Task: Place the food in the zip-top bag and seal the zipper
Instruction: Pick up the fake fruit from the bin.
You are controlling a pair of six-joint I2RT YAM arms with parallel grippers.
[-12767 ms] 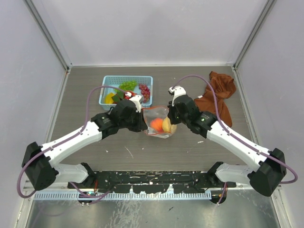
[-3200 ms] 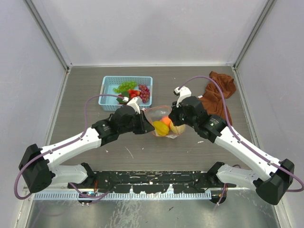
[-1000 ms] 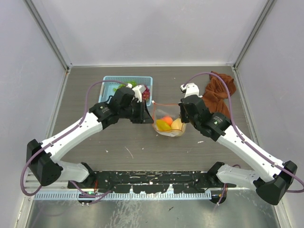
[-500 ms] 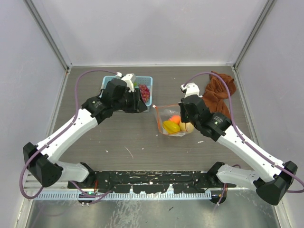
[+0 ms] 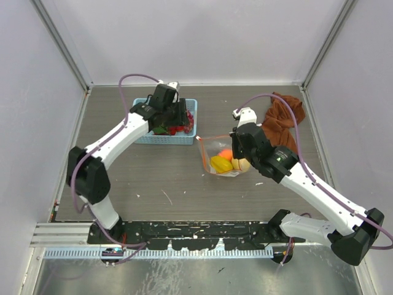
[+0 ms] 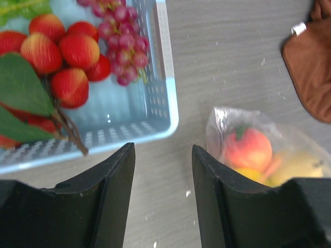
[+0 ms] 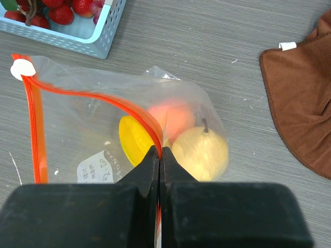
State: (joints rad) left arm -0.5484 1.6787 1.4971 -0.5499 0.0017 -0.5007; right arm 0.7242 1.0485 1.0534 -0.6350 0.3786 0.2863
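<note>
Swung away from the bag's left edge since a second ago, the left claw [image 6: 163,155] now hangs over the light-blue basket [image 5: 161,139] at the far left of the worktop [image 5: 153,178]. Its jaws stand partly apart with nothing between them. In the basket below it lie red strawberries [image 6: 62,57] on green leaves [image 6: 20,88], with purple grapes [image 6: 121,46] at the right end and a bit of green grapes [image 6: 20,6] at the far edge.

Right of the basket, near the middle of the worktop, lies the zip-top bag [image 5: 206,150], apart from the basket. Three pieces of food sit in its right part – an orange-red peach [image 7: 173,116], a pale yellow pear [image 7: 201,152] and a yellow piece [image 7: 132,139] – beside a small white label [image 7: 98,163]. The zipper [image 7: 103,101] gapes: one strip runs along the left edge, the other bows across the bag.

The right claw [image 7: 159,155] is fully closed, pinching the bowed zipper strip just over the fruit. A rust-brown cloth [image 5: 282,123] lies crumpled to the far right.
</note>
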